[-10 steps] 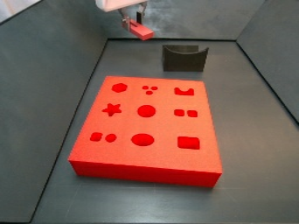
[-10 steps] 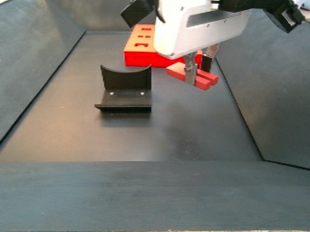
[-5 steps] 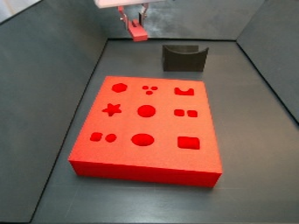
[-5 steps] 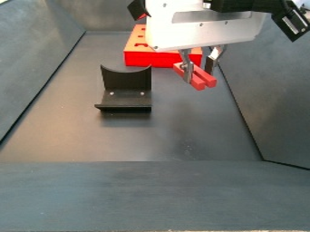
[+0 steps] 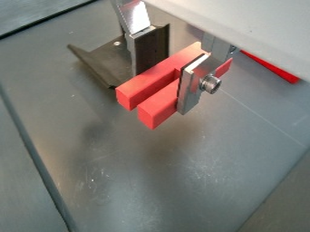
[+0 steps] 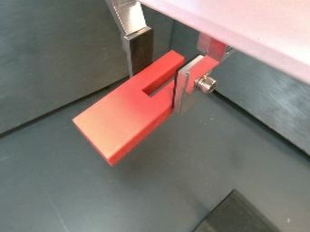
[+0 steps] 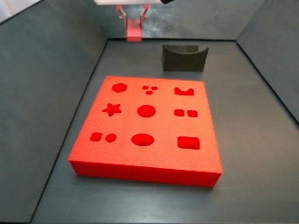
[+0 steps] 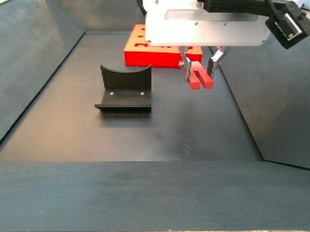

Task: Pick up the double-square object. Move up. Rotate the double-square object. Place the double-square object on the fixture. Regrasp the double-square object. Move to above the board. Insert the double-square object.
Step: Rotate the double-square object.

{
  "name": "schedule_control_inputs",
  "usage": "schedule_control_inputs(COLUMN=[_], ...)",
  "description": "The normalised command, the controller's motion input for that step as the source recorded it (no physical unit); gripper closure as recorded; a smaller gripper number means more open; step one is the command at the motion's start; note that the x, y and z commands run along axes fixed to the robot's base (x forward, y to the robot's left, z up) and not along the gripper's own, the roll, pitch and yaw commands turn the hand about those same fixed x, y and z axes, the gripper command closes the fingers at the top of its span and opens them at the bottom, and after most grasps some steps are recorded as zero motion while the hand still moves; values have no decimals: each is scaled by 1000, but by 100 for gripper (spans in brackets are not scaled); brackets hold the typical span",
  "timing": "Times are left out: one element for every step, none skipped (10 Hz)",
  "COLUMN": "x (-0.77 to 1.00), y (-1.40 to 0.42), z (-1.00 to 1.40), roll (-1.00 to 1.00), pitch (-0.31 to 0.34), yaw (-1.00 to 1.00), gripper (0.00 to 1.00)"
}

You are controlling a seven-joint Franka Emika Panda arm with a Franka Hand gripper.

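The double-square object (image 8: 198, 77) has swung round level; gripper (image 8: 198, 62) jaws clamp it.

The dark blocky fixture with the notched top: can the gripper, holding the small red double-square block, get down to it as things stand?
Probably yes. The gripper hangs in the air shut on the small red double-square block, and the fixture stands alone on the floor with its notch unoccupied.

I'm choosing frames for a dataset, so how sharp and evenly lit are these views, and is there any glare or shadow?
Both wrist views are sharp on the small red double-square object clamped by the gripper; in one, a soft shadow falls on the dark floor beneath it. In a side view, the large flat red board is evenly lit and crisp. In a side view, the dark notched fixture is slightly soft, with mild floor sheen.
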Motion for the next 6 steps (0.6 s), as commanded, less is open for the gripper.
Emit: schedule_control_inputs(x=[9,9,0,5,20,24], y=[19,19,0,0,-1,-4], z=[-46,-46,-1000,-1000,-1000,-1000], roll=[-78,-78,0,0,-7,-25], pitch=[-21,-21,0,-6,-27,-26], yaw=[-265,-205,0,13,18,22], gripper=[100,100,100,100,100,100])
